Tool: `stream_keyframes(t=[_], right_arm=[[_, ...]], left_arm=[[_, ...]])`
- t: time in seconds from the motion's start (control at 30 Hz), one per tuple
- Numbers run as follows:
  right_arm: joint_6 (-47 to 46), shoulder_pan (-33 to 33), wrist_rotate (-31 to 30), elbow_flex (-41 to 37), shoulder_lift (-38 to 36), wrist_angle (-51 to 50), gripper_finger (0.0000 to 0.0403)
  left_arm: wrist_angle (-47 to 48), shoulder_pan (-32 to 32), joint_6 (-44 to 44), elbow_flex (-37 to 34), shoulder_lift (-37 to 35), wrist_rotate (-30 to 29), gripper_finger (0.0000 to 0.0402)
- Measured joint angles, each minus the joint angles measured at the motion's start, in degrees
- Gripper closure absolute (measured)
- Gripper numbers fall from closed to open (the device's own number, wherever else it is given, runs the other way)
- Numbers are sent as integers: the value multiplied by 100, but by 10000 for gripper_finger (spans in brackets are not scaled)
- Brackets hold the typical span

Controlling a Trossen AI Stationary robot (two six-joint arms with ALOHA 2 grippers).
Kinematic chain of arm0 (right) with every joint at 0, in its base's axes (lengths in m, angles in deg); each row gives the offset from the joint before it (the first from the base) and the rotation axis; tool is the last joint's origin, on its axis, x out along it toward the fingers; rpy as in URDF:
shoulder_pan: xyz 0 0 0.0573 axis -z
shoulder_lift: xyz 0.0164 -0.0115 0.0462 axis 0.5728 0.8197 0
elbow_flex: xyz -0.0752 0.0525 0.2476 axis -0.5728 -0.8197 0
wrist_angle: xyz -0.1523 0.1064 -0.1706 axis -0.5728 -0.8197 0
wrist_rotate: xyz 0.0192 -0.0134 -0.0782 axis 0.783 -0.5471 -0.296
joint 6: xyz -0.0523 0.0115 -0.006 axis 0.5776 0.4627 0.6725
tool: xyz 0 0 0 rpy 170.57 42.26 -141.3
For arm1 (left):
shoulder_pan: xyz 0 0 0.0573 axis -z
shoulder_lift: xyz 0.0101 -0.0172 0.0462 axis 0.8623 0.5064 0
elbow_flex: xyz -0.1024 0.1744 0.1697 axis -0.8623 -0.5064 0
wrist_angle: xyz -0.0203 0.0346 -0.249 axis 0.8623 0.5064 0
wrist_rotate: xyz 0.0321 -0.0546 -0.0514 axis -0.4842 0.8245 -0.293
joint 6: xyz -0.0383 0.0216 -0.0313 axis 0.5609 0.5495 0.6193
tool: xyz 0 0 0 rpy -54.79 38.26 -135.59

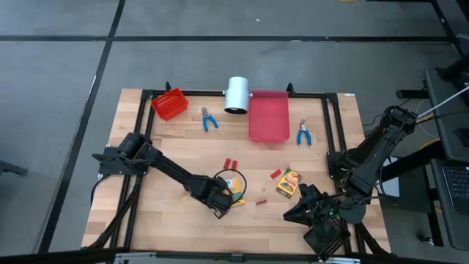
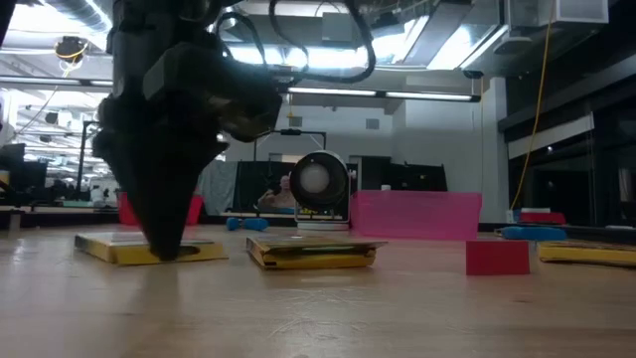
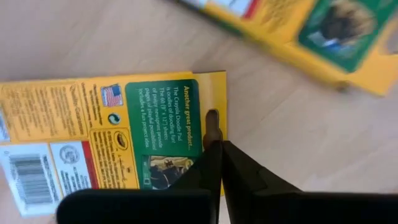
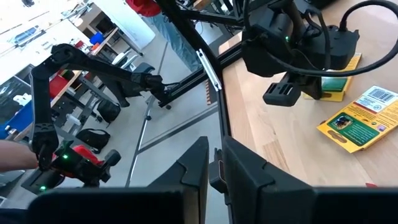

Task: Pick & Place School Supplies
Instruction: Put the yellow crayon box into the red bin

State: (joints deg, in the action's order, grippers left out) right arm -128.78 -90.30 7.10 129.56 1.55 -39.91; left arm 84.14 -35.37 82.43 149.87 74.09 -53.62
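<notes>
little done as far as the views show: nothing is visibly inside the red bin point(image 1: 169, 104) or the pink tray point(image 1: 268, 116), and all supplies still lie loose on the table point(image 1: 161, 220).

two blue-handled pliers point(image 1: 209, 119) point(image 1: 303, 133) lie either side of the pink tray. red blocks point(image 1: 230, 163) are scattered between the tray and the crayon boxes. one crayon box point(image 1: 290, 182) lies apart, nearer the right gripper point(image 1: 311, 207), which waits at the table's corner, jaws nearly together and empty.

left gripper point(image 1: 218, 201) is down on the two boxes near the table's middle. its jaws are pressed narrow, tips resting on the back face of one crayon box point(image 3: 134, 134), at its green panel near the edge. the box lies flat under the tips, not between them. the second box point(image 3: 292, 28) lies just beside.
</notes>
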Motion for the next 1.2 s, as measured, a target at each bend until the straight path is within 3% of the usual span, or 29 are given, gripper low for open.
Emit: stream_keyframes(t=[0.53, 1.0, 1.2], right_arm=[[149, -161, -365, -2, 0, 158, 351], [365, -251, -560, -1, 0, 463, 351], [396, -251, -557, 0, 0, 493, 351]], left_arm=[[-1145, 19, -283, 2, -818, -168, 400], [-2056, -114, -243, 6, -1546, -1705, 400], [-1895, -266, -531, 15, -1616, -1261, 400]])
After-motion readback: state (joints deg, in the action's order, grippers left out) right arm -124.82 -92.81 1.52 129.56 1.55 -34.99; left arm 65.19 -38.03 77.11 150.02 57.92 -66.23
